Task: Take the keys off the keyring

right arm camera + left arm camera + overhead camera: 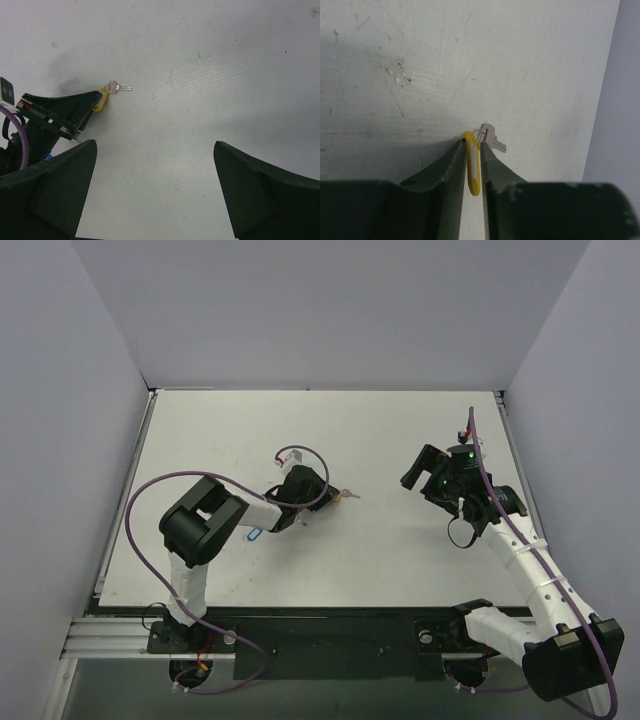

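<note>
Two pincers show in your views, and only one is doing any work. Your left pincer (472, 145) is clamped on the keyring (473, 170). Look at the left wrist view and you see the yellow-orange tag standing on edge between the two dark fingers, its rounded end poking out just past their tips. The thin metal ring sits at that outer end, and the keys (492, 137) hang from it: one small silver key, lying flat on the white surface (400, 560) just beyond the fingertips and slanting off to the right.

From your overhead view, the left pincer (330, 497) is low over the middle of the surface, with the key (348, 494) pointing away from it towards the right arm. Your right pincer (425, 472) is well apart from it, off to the right, with its jaws spread wide and nothing between them. Its wrist view shows the tag (102, 100) and key (117, 88) far ahead to the left. You can also see a blue tag (255, 534) lying beside the left arm.
</note>
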Robot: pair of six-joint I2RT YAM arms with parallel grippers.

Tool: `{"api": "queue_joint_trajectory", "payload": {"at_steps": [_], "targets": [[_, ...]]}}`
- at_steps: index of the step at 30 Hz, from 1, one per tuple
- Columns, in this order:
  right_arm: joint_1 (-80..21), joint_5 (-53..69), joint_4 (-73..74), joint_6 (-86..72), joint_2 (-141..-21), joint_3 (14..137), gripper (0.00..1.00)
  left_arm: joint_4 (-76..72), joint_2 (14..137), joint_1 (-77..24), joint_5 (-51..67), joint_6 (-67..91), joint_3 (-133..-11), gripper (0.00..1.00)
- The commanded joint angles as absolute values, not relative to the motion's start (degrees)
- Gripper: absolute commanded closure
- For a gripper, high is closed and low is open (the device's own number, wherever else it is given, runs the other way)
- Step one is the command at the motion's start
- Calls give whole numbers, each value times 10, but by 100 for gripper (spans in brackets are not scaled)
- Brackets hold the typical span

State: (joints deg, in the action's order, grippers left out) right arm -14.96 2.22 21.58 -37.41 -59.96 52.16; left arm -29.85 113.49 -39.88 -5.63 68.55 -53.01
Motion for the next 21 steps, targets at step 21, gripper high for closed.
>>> {"api": "queue_joint_trajectory", "payload": {"at_steps": [21], "targets": [[-149,160,153,-441,-536,543,4,-259,916,-393,106,581,-510,100]]}}
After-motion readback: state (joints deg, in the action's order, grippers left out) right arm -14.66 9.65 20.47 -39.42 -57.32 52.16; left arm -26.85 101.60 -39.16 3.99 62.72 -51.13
